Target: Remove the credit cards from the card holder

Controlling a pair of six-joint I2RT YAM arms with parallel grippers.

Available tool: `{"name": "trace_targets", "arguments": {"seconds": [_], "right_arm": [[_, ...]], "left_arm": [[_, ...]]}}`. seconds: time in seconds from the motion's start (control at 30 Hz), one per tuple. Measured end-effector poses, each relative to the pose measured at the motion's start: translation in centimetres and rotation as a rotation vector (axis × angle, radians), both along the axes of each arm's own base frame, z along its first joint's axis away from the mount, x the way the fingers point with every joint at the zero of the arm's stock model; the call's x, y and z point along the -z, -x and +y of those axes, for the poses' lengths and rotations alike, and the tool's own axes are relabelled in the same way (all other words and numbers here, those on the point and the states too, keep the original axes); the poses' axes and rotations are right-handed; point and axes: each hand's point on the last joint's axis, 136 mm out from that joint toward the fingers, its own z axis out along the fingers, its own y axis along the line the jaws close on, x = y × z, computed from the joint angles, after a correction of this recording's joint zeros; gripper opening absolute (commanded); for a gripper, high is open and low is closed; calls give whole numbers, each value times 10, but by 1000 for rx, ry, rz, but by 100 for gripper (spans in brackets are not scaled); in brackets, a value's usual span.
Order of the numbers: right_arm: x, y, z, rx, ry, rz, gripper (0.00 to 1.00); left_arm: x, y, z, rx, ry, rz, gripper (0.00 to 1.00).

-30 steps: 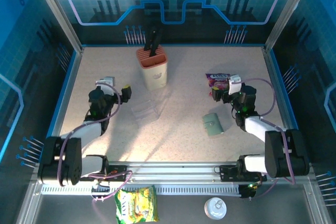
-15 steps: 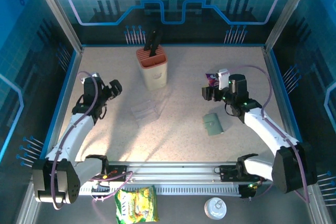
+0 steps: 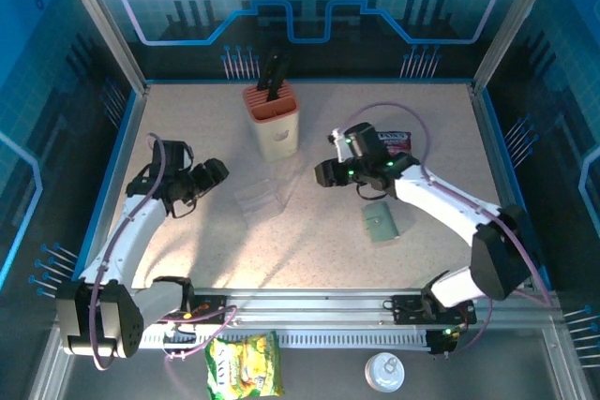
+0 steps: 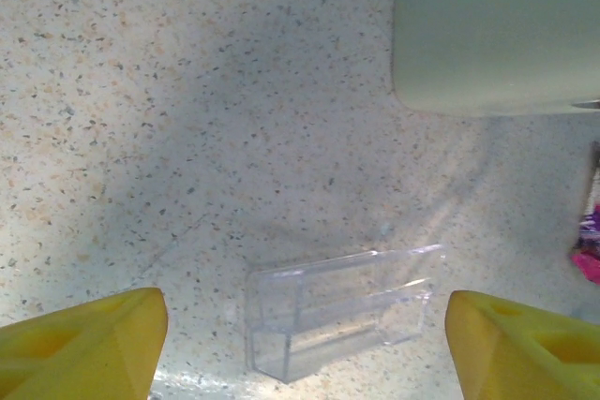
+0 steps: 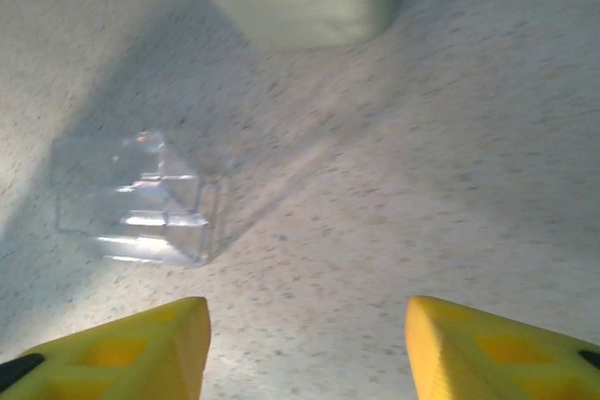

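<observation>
The card holder [image 3: 380, 222] is a small grey-green wallet lying folded shut on the table, right of centre. The credit cards are hidden. My right gripper [image 3: 323, 173] hovers left of and beyond the card holder, well apart from it, pointing left. In the right wrist view its yellow fingers [image 5: 141, 344] stand apart, so the right gripper [image 5: 309, 344] is open over bare table. My left gripper [image 3: 214, 175] is at the left, pointing right. In the left wrist view the left gripper [image 4: 305, 344] is open with nothing between its fingers.
A clear plastic stand [image 3: 260, 198] lies between the two grippers, also seen as the clear stand [image 4: 342, 311] and clear stand [image 5: 131, 199]. A cream knife block [image 3: 273, 121] stands behind it. A purple snack packet [image 3: 394, 140] lies behind the right arm. Blue walls edge the table.
The right arm swung left, from beside the purple packet to the middle of the table. The left arm moved a little toward the front and turned, staying at the left. The card holder has not moved.
</observation>
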Motion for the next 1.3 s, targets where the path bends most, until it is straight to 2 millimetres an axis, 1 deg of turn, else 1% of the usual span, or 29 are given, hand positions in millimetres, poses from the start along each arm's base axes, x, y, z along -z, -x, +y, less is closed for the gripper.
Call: {"name": "trace_targets", "arguments": {"seconds": [0.1, 0.27, 0.37, 0.5, 0.67, 0.93, 1.1, 1.3], "right_arm": [[12, 8, 29, -51, 17, 38, 47], [24, 17, 73, -121, 45, 60, 41], [30, 20, 94, -151, 63, 60, 38], [42, 19, 115, -170, 93, 66, 34], [60, 15, 126, -159, 155, 77, 32], [88, 15, 130, -142, 210, 122, 28], [96, 13, 132, -128, 227, 132, 26], [100, 10, 134, -112, 235, 139, 19]], "left_arm": [[-12, -1, 2, 10, 7, -9, 81], [-14, 1, 18, 1, 10, 17, 83], [-13, 0, 29, 0, 9, 29, 84], [-12, -1, 40, -1, -3, 22, 84], [-10, -3, 46, -2, -8, 18, 84], [-7, -2, 50, 13, -29, 17, 84], [-5, -1, 51, 13, -30, 22, 84], [-4, -1, 51, 13, -31, 22, 84]]}}
